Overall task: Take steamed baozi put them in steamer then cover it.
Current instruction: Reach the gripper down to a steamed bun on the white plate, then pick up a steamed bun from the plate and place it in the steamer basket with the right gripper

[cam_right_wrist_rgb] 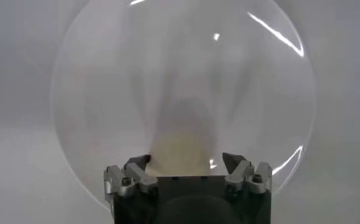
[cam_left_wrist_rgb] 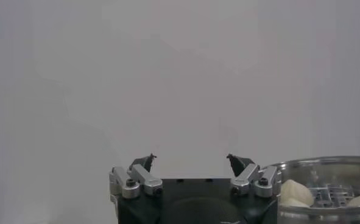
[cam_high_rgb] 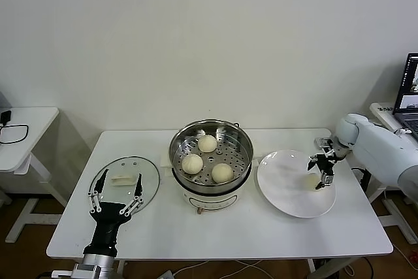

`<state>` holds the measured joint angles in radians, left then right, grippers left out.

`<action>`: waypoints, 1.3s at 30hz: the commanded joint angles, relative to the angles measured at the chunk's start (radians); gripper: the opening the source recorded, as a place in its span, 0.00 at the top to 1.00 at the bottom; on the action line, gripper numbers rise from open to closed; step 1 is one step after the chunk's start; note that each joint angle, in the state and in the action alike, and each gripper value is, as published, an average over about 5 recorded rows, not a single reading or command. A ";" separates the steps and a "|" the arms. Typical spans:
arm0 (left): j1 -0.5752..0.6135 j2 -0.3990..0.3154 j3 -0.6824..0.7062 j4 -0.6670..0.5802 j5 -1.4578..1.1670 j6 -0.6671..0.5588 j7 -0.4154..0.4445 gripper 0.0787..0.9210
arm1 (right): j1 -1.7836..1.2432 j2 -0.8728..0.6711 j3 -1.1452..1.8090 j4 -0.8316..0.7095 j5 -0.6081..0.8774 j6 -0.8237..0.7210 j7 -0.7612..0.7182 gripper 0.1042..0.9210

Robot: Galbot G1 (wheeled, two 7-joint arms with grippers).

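Buns: three cream-white pleated baozi point(cam_high_rgb: 208, 159) sit on the shiny steel steamer's point(cam_high_rgb: 243, 143) perforated tray; the fourth point(cam_high_rgb: 313, 180) lies on the flat white plate point(cam_high_rgb: 281, 184). Right gripper point(cam_high_rgb: 322, 173), jaws wide, straddles it, apparently to grasp. Left gripper point(cam_high_rgb: 116, 195) waits wide beside the clear glass cover point(cam_high_rgb: 149, 178).

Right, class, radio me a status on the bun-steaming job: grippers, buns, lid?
Right gripper open over the last baozi on the plate. Left gripper open above the cover. Three buns in the steamer. Nothing in the way.
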<state>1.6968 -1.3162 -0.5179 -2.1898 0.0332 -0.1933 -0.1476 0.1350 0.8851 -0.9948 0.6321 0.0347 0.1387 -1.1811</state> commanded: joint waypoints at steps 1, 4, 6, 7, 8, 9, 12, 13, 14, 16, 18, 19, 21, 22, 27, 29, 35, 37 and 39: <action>0.000 -0.001 0.001 0.002 0.000 -0.002 0.000 0.12 | -0.016 0.008 0.007 -0.015 -0.017 -0.001 0.005 0.12; -0.001 -0.001 0.000 0.003 0.000 -0.002 0.000 0.12 | -0.019 0.011 0.011 -0.014 -0.017 0.000 0.004 0.12; -0.002 -0.001 0.000 0.005 0.000 -0.002 0.000 0.12 | -0.020 0.011 0.011 -0.012 -0.018 0.000 0.004 0.13; -0.002 -0.001 0.000 0.005 0.000 -0.003 0.000 0.12 | -0.020 0.011 0.010 -0.011 -0.020 0.000 0.004 0.13; -0.002 -0.001 0.000 0.006 0.000 -0.003 0.000 0.12 | -0.021 0.011 0.010 -0.011 -0.021 0.000 0.005 0.13; -0.002 -0.001 0.000 0.006 0.000 -0.003 0.000 0.12 | -0.021 0.011 0.009 -0.012 -0.022 0.000 0.006 0.14; -0.003 -0.002 0.001 0.007 0.000 -0.004 0.000 0.12 | -0.019 0.009 0.009 -0.011 -0.029 0.000 0.008 0.16; -0.003 -0.002 0.000 0.007 0.000 -0.004 0.000 0.12 | -0.017 0.008 0.008 -0.009 -0.031 0.000 0.008 0.17; -0.003 -0.002 0.000 0.007 0.000 -0.004 0.000 0.12 | -0.013 0.006 0.007 -0.006 -0.033 0.001 0.008 0.19; -0.004 -0.001 -0.001 0.007 0.000 -0.004 0.000 0.12 | -0.002 0.000 0.002 0.002 -0.034 0.001 0.007 0.23; -0.006 -0.001 -0.001 0.007 0.000 -0.005 0.000 0.12 | 0.014 -0.008 -0.007 0.017 -0.032 0.000 0.004 0.27; -0.007 -0.001 0.000 0.007 0.000 -0.004 0.000 0.12 | 0.026 -0.013 -0.014 0.027 -0.028 -0.002 0.001 0.28; -0.009 -0.001 0.001 0.007 0.000 -0.004 0.000 0.12 | 0.056 -0.027 -0.032 0.058 -0.013 -0.009 -0.008 0.32; -0.010 0.000 0.001 0.007 0.000 -0.004 0.000 0.12 | 0.075 -0.034 -0.042 0.076 -0.004 -0.014 -0.015 0.33; -0.019 0.004 0.005 0.003 -0.002 -0.001 0.000 0.12 | 0.225 -0.063 -0.141 0.197 0.087 -0.042 -0.073 0.35; -0.022 0.006 0.006 0.001 -0.002 0.000 0.000 0.12 | 0.315 -0.060 -0.210 0.250 0.137 -0.048 -0.105 0.35; -0.027 0.011 0.012 -0.002 -0.003 0.002 -0.001 0.12 | 0.591 0.029 -0.389 0.363 0.322 -0.100 -0.168 0.36; -0.027 0.012 0.012 -0.002 -0.002 0.002 -0.002 0.12 | 0.648 0.074 -0.423 0.394 0.389 -0.129 -0.172 0.37; -0.028 0.013 0.013 0.000 -0.002 0.001 -0.002 0.12 | 0.683 0.118 -0.443 0.421 0.453 -0.159 -0.169 0.37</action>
<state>1.6698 -1.3037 -0.5058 -2.1914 0.0306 -0.1920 -0.1486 0.5290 0.8994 -1.2586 0.9002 0.2466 0.0566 -1.2940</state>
